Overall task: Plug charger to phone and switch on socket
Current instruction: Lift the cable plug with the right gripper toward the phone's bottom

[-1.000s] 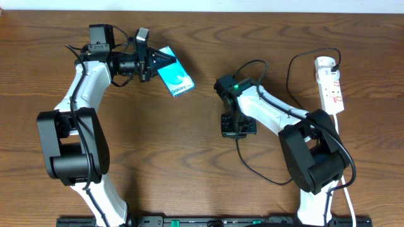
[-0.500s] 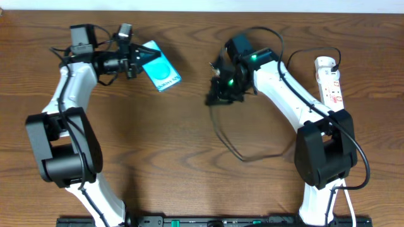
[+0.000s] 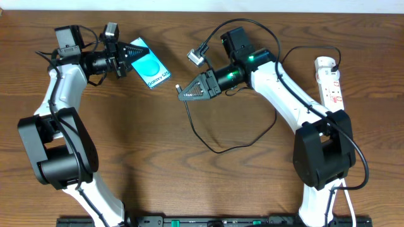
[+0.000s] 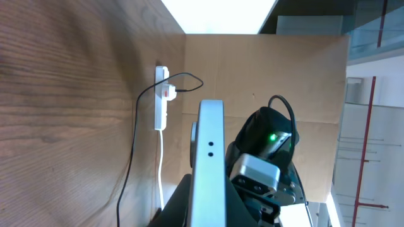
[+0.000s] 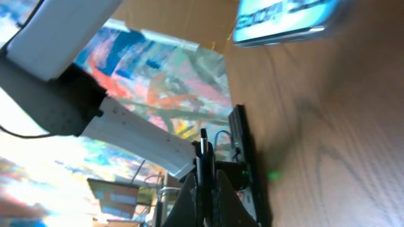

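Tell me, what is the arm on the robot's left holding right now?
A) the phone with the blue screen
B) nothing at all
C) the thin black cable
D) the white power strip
A: the left jaws are shut on one end of the phone, while the cable has its tip pinched in the right jaws.

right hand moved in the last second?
Yes. In the overhead view the right hand has swung left and up the frame, away from the socket, and now sits close to the phone.
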You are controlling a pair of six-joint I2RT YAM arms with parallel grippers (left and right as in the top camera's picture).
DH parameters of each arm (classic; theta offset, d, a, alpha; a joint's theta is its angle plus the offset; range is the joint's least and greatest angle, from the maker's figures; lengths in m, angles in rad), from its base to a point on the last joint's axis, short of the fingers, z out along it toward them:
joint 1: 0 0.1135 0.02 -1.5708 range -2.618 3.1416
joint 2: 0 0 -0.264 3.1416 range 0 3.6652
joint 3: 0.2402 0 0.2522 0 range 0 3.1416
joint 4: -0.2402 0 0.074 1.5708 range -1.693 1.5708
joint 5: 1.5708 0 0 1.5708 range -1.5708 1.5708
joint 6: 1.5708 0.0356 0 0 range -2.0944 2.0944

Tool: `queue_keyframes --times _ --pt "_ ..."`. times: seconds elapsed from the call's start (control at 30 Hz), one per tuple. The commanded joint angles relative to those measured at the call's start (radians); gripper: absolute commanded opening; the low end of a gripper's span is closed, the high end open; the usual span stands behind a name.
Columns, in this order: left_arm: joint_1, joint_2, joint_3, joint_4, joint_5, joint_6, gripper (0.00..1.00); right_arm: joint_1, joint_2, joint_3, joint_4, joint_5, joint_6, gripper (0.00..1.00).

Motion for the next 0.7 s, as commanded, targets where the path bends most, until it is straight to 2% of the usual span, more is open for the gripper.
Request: queue_keyframes --times 0.0,0.27,0.67 --pt "-0.012 -0.013 0.006 0.008 0.052 -0.005 0.07 0.027 -0.018 0.014 0.003 -0.079 -0.032 0.01" --pt "-0.015 -0.013 0.006 0.039 0.052 -0.047 0.07 0.051 -0.017 0.012 -0.017 -0.001 -0.03 0.01" --pt "-0.015 -0.013 0.006 0.286 0.052 -0.227 0.07 0.048 -0.016 0.011 -0.003 0.055 0.025 0.01"
